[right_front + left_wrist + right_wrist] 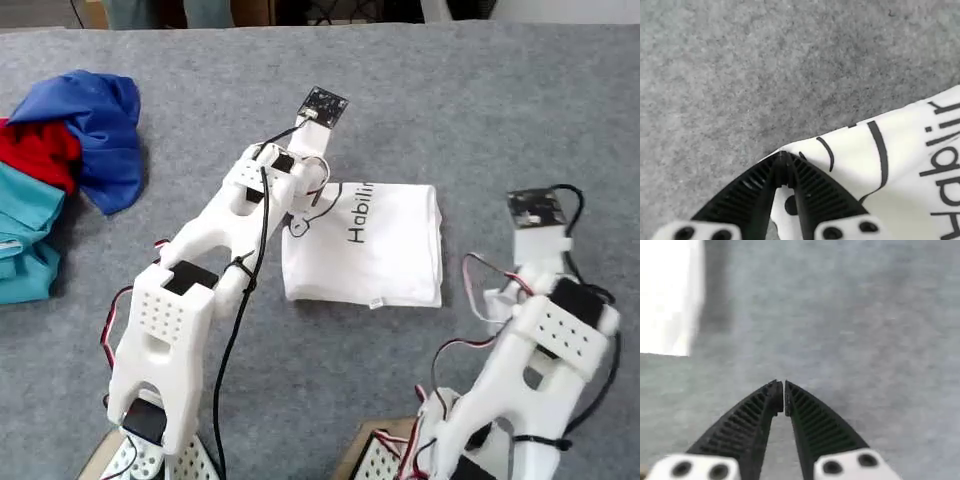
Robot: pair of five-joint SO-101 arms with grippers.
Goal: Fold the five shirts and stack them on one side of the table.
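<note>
Where pinched at a corner on its left side, rises to a small peak in the tips of the left gripper (783, 159), shut tight on the folded white shirt (365, 245), with the black ribbed fingers (747, 192) pressed together at the point and no gap there. Lies as a rough rectangle near the middle of the grey table (480, 100), black lettering facing up. Across its left edge, the left arm (200, 290), stretched out from the near-left. Hard to say from above how much fabric sits in that grip, with wrist, cables and arm covering that edge. Lettering cut short at the far fold. Nothing in the right gripper (780, 390): closed down to a hairline slit at the tips, poised over bare grey table near the shirt's right side, touching no cloth. A pale, blurred strip of the shirt at the margin of the right wrist view. Heaped at the table's left edge, well apart from the white one: a blue shirt (95, 130), a red shirt (40, 150) and a teal shirt (25, 235), overlapping, the red and teal cut off by the frame, so folds and full count impossible to make out.
</note>
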